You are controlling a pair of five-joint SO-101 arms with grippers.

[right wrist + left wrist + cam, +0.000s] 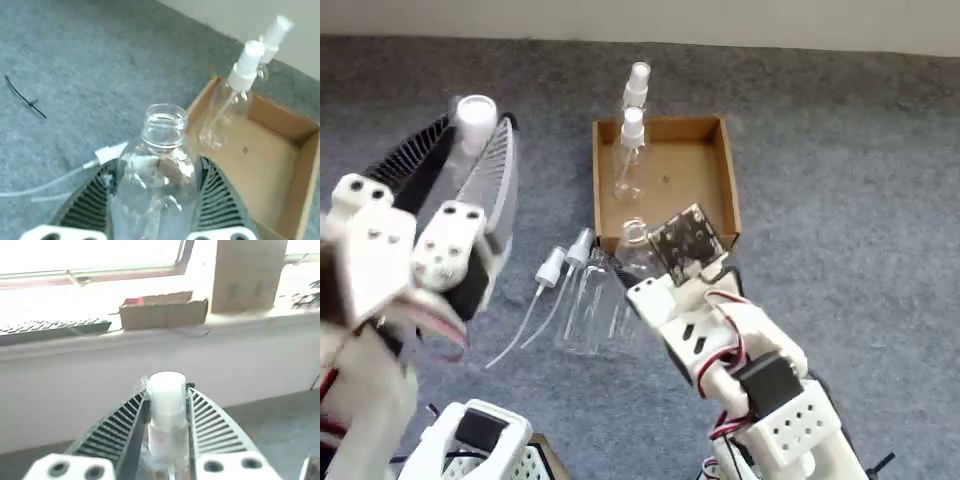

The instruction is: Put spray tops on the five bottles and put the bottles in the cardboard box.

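Note:
My left gripper (475,128) is raised over the carpet at the left, shut on a clear bottle with a white spray top (167,399), held upright between its ribbed fingers. My right gripper (156,186) is shut on a clear bottle (159,170) with an open neck, held upright just in front of the cardboard box (708,190). In the box stands a capped bottle (629,155); a second capped bottle (638,84) shows at the box's far wall. Two loose spray tops (563,260) with thin tubes lie on the carpet left of the box, and one uncapped clear bottle stands in front of it.
Grey carpet (840,200) covers the whole work area, with open floor to the right of the box. A black cable tie (26,98) lies on the carpet. A pale wall runs along the far edge.

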